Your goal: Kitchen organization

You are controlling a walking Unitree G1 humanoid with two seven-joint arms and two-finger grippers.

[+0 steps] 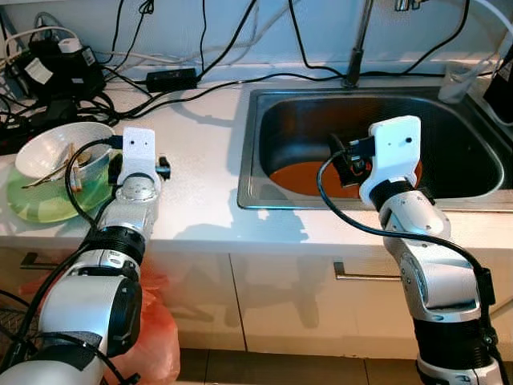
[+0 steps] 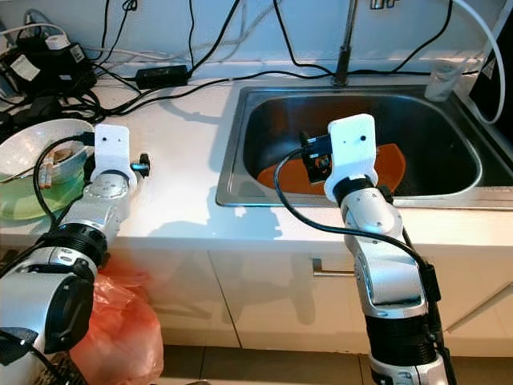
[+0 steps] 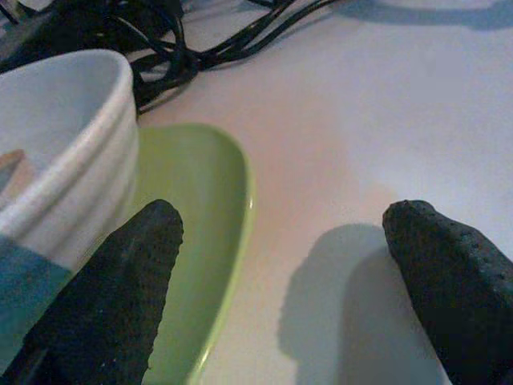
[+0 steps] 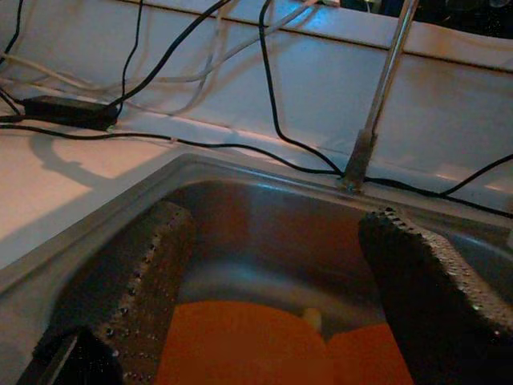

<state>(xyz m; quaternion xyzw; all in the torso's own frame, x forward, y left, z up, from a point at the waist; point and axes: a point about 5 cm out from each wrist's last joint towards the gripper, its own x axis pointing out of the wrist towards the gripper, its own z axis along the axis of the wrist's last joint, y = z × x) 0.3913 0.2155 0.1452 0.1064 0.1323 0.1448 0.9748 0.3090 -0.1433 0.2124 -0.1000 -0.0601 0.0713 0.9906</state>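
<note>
A white bowl (image 1: 56,148) holding brownish utensils (image 1: 62,166) rests on a green plate (image 1: 44,204) at the counter's left end. My left gripper (image 3: 284,220) is open and low over the white counter, one finger over the plate's rim (image 3: 228,216) beside the bowl (image 3: 72,136), the other over bare counter. The steel sink (image 1: 247,152) has a flat orange item (image 1: 298,178) on its bottom. My right gripper (image 4: 278,216) hangs open above the sink's near left part, over the orange item (image 4: 240,345), with nothing between its fingers.
Black cables and a power adapter (image 1: 171,79) lie across the back of the counter, with more boxes at the far left (image 1: 48,68). A faucet (image 1: 357,48) rises behind the sink and a clear glass (image 1: 458,80) stands at its back right. An orange bag (image 1: 156,337) sits below the counter front.
</note>
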